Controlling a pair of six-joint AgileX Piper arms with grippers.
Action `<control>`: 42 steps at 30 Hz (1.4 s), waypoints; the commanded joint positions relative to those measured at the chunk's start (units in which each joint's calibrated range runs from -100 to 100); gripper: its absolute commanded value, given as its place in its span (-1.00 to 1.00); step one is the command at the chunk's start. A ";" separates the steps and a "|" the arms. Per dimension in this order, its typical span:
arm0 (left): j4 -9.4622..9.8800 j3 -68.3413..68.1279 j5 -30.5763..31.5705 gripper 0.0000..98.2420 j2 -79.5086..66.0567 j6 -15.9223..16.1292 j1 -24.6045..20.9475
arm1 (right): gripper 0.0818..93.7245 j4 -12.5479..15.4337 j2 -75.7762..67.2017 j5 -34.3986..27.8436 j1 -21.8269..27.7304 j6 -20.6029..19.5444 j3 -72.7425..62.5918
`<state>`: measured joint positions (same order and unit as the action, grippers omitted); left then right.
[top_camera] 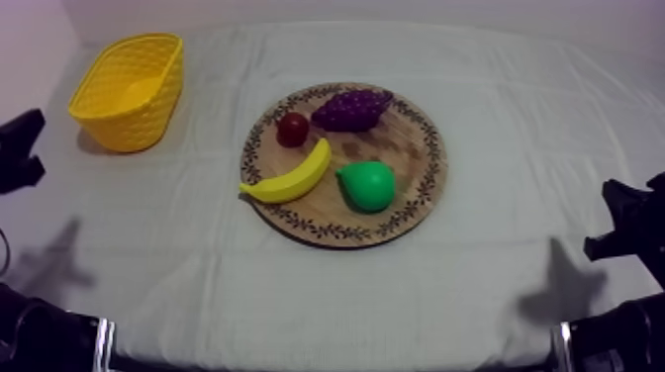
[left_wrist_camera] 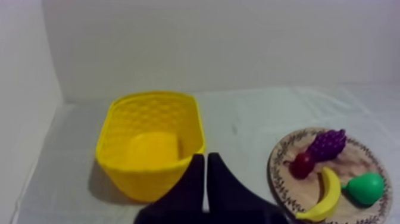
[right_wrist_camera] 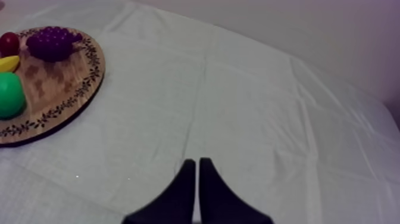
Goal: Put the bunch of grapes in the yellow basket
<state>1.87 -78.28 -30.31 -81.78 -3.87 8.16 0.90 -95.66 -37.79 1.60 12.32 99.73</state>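
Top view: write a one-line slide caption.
Grapes, banana, pear and small red fruit sit on the wooden board; yellow basket stands at left.

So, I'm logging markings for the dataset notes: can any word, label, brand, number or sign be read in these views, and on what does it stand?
None: no view shows any readable text.
The wooden board has a leaf-like ornament on its rim, not letters.
The yellow basket shows its woven lattice and no label.
The bunch of grapes, banana, pear, small red fruit and cloth are unmarked.
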 commanded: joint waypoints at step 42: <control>0.39 75.04 -29.97 -1.00 63.76 6.84 14.45 | -1.00 0.00 -0.01 -0.03 0.01 0.01 0.04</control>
<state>2.25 -6.11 -59.97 -21.47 2.95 22.42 0.90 -95.66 -37.79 1.60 12.32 99.73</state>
